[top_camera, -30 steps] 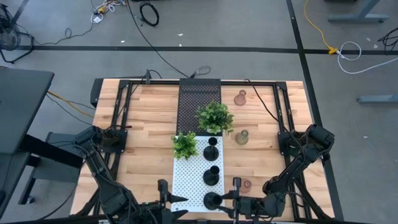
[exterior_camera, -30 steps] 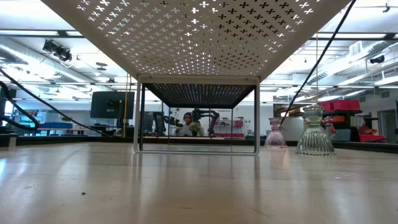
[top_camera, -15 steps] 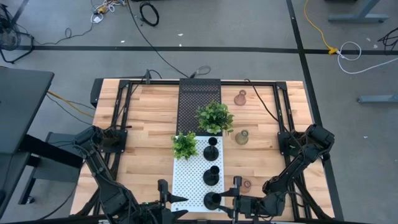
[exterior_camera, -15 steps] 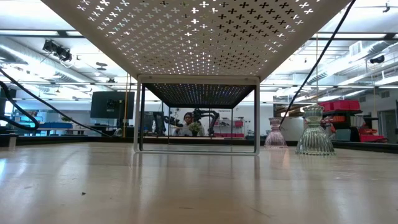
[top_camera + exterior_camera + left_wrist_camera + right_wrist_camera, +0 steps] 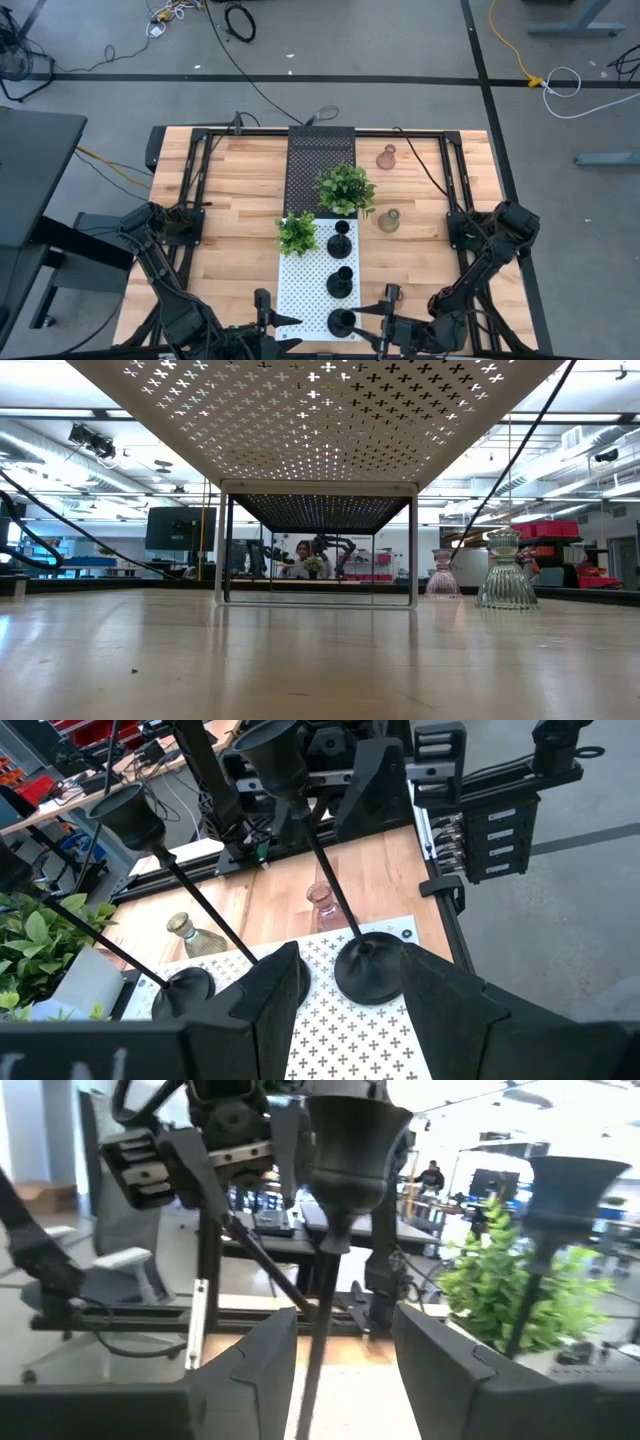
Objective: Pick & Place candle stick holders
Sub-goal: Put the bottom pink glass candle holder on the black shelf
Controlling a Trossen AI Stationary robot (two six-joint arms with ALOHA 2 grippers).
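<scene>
Black holders stand in a row on the white perforated shelf: one at the near end, one in the middle and one at the far end. Glass holders stand on the bench to the right of the shelf: a pinkish one near the far edge, a greenish one beside the larger plant, and a third pinkish one on the wood just past the shelf's near corner, seen beside the right hand in the high view.

The right hand sits at the near edge, just right of the nearest black holder. Its fingers stand apart, with that holder's stem rising between them in the right wrist view, apart from both pads: the hand is open. The left hand waits at the near edge, just left of the shelf, also open, fingers apart and empty, facing the nearest holder's base.

A smaller plant stands on the shelf left of the far black holder. A dark perforated shelf continues the white one toward the far edge.
</scene>
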